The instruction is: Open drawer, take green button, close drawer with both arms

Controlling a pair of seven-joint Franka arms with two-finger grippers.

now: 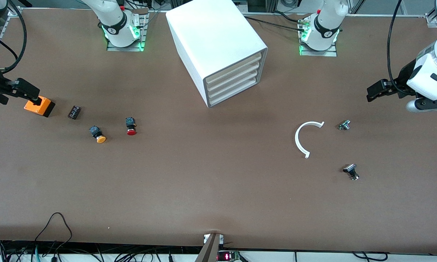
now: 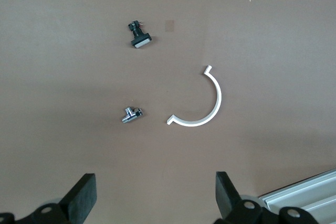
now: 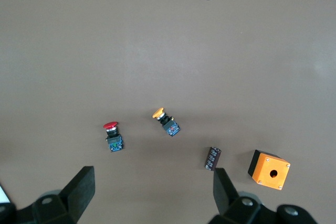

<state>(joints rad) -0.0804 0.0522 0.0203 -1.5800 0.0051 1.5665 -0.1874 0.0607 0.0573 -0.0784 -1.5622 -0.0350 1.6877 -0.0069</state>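
The white box cabinet [image 1: 211, 40] stands at the back middle of the table. All four of its drawers are shut, and the drawer [image 1: 236, 94] is the lowest of them. A corner of the cabinet shows in the left wrist view [image 2: 307, 195]. The green-capped button is not in view. My left gripper [image 1: 375, 92] hangs open and empty above the table at the left arm's end [image 2: 155, 191]. My right gripper [image 1: 28, 92] hangs open and empty at the right arm's end, over the orange box [image 1: 40, 106]; it also shows in the right wrist view [image 3: 153, 186].
A red-capped button [image 1: 131, 127], an orange-capped button [image 1: 97, 134] and a small dark cylinder [image 1: 74, 112] lie toward the right arm's end. A white half-ring [image 1: 303, 137], a metal fitting [image 1: 344, 125] and a black-and-silver part [image 1: 351, 171] lie toward the left arm's end.
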